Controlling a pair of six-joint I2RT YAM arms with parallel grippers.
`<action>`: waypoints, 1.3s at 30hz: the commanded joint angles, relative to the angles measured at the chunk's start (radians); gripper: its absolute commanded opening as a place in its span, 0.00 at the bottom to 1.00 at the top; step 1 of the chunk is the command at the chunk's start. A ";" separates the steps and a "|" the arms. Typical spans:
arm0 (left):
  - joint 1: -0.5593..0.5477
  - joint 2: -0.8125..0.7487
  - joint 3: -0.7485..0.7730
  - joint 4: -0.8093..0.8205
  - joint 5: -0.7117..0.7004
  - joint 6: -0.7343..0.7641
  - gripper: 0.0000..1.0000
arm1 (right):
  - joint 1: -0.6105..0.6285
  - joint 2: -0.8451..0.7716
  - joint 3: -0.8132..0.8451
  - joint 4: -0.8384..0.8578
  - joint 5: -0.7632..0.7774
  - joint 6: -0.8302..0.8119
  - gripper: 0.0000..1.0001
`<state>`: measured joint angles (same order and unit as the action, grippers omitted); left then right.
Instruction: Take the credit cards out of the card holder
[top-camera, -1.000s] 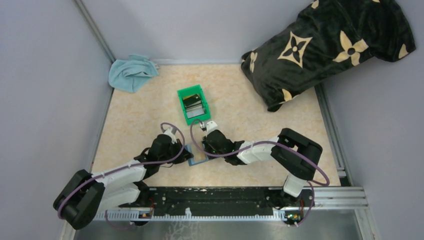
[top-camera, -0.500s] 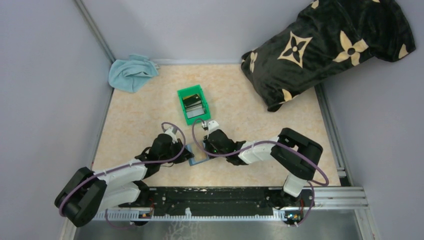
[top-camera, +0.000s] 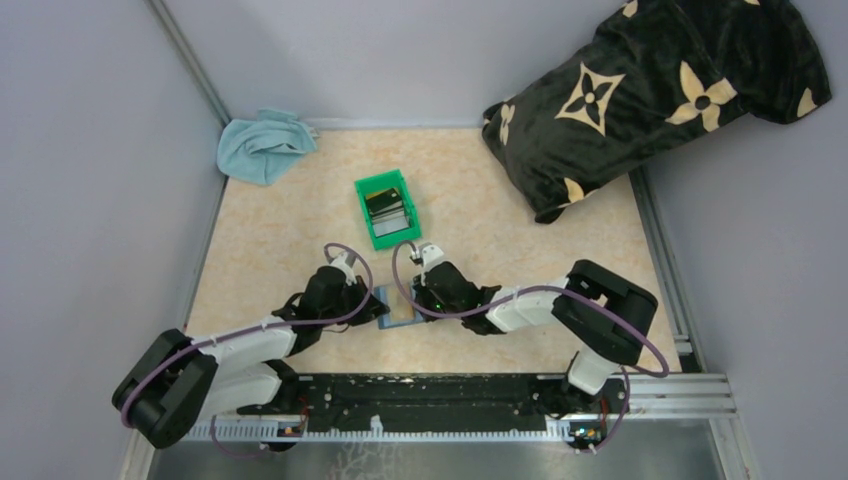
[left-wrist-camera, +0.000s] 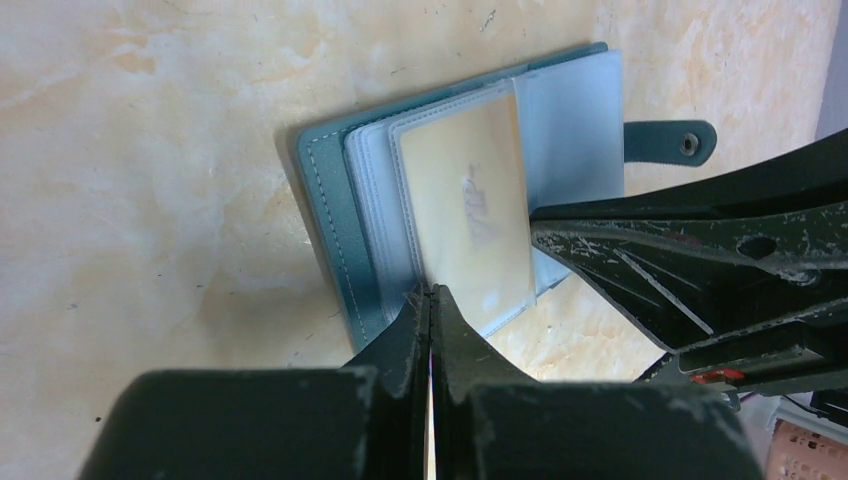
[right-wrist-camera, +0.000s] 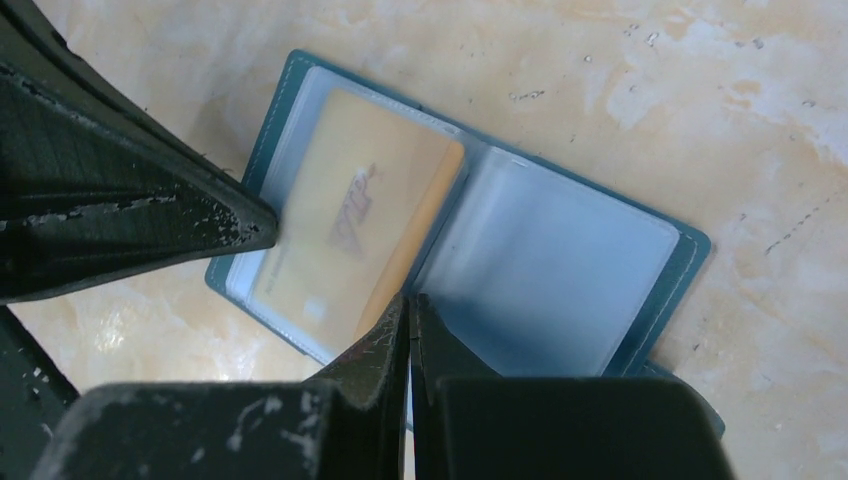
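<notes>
The teal-blue card holder (top-camera: 397, 309) lies open on the table between both arms. A tan credit card (left-wrist-camera: 470, 210) sits inside a clear sleeve of the card holder (left-wrist-camera: 335, 210). My left gripper (left-wrist-camera: 430, 292) is shut, its tips resting at the near edge of the sleeves. My right gripper (right-wrist-camera: 408, 298) is also shut, with its tips on the fold beside the tan card (right-wrist-camera: 350, 220), and the empty sleeves of the card holder (right-wrist-camera: 560, 270) lie to its right. Neither gripper holds anything. More credit cards (top-camera: 386, 207), dark and silver, lie in the green bin.
The green bin (top-camera: 364, 190) stands just beyond the holder. A light blue cloth (top-camera: 262, 143) is bunched in the far left corner. A black pillow with tan flowers (top-camera: 650, 90) fills the far right. The holder's snap tab (left-wrist-camera: 670, 140) sticks out on the table.
My right gripper has shifted slightly right and away, and more of the open holder with its tan card shows between the grippers. The left gripper has barely moved.
</notes>
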<state>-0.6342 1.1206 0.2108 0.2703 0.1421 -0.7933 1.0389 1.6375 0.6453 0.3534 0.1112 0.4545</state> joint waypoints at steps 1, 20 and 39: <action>-0.004 0.011 0.010 0.017 -0.004 -0.001 0.00 | 0.012 -0.059 -0.008 0.052 -0.053 0.001 0.00; -0.004 0.023 0.035 0.010 0.007 0.007 0.00 | -0.066 -0.092 -0.073 0.119 -0.086 0.040 0.19; -0.004 0.029 0.095 0.013 0.077 0.002 0.00 | -0.090 -0.023 -0.083 0.018 -0.020 0.066 0.00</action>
<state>-0.6346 1.1343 0.2691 0.2543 0.1791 -0.7925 0.9543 1.5822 0.5701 0.3832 0.0982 0.5179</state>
